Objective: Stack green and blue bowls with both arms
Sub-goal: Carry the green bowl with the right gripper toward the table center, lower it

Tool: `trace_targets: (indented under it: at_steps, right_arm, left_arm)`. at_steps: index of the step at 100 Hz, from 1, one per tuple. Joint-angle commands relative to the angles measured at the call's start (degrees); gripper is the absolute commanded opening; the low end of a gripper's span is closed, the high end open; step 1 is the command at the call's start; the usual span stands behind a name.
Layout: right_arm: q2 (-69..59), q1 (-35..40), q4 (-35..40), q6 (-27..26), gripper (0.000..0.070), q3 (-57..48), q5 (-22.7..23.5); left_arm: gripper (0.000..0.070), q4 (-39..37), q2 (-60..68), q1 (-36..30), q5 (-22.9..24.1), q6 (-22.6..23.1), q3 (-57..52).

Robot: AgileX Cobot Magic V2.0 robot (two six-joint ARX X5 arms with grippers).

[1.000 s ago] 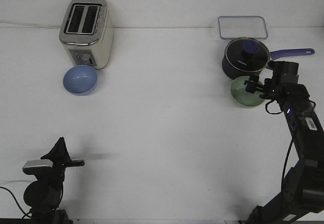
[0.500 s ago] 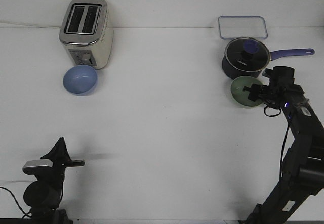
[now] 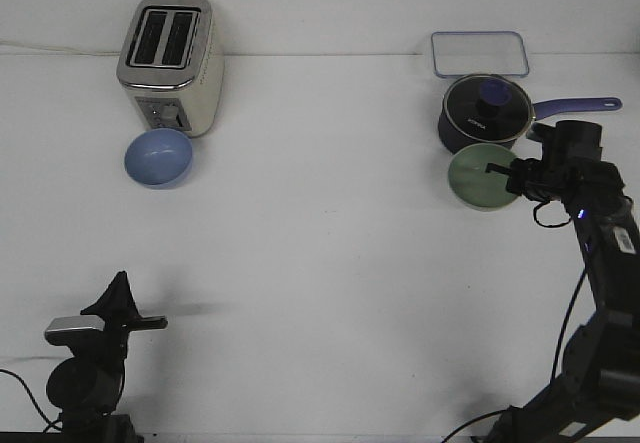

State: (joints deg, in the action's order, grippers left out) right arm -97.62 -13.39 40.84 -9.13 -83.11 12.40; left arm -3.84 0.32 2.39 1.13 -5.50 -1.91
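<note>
We are seeing the right gripper [image 3: 503, 171] pinching the pale sage-green round matte bowl's [image 3: 478, 178] rim; left gripper [image 3: 120, 293] opening unclear.

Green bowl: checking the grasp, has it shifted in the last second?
Yes. The green bowl has slid slightly left and closer to the saucepan, with the right tool at its rim.

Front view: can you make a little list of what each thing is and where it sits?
green bowl: in front of the saucepan, right pincer at its rim
blue bowl: in front of the toaster
saucepan: dark, lid on, purple handle
clear container: behind the saucepan
left pincer: low, near edge, far from the bowls
</note>
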Motion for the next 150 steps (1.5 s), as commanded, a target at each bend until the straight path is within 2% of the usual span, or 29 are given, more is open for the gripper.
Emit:
trace_targets:
  at_steps: [1, 26, 53, 69, 84, 102, 117, 150]
  right_arm:
    - [3.2, -0.2, 1.5, 1.2, 0.0000, -1.4, 1.6]
    - [15.6, 2.1, 7.2, 1.4, 0.0000, 1.6, 9.7]
    - [27.5, 12.9, 5.5, -2.7, 0.0000, 15.2, 12.7]
    - [28.7, 22.8, 2.4, -6.8, 0.0000, 21.6, 12.1]
    - [27.8, 32.3, -2.7, -10.6, 0.0000, 26.2, 7.1]
    - [25.8, 40.5, -3.6, -12.6, 0.0000, 28.1, 4.7]
    - [22.5, 44.2, -5.7, -14.0, 0.0000, 28.4, 3.7]
    - [13.9, 46.8, -7.2, -13.2, 0.0000, 28.4, 3.8]
  left_arm:
    - [0.0015, -0.7, -0.1, 0.1, -0.3, -0.2, 1.1]
    - [0.0015, -0.7, -0.1, 0.1, -0.3, -0.2, 1.1]
    - [0.0015, -0.7, -0.1, 0.1, -0.3, -0.2, 1.1]
    - [0.0015, -0.7, -0.1, 0.1, -0.3, -0.2, 1.1]
    - [0.0015, -0.7, -0.1, 0.1, -0.3, -0.2, 1.1]
    - [0.0015, -0.7, -0.1, 0.1, -0.3, -0.2, 1.1]
    - [0.0015, -0.7, -0.1, 0.1, -0.3, -0.2, 1.1]
    - [0.0015, -0.7, -0.1, 0.1, -0.3, -0.2, 1.1]
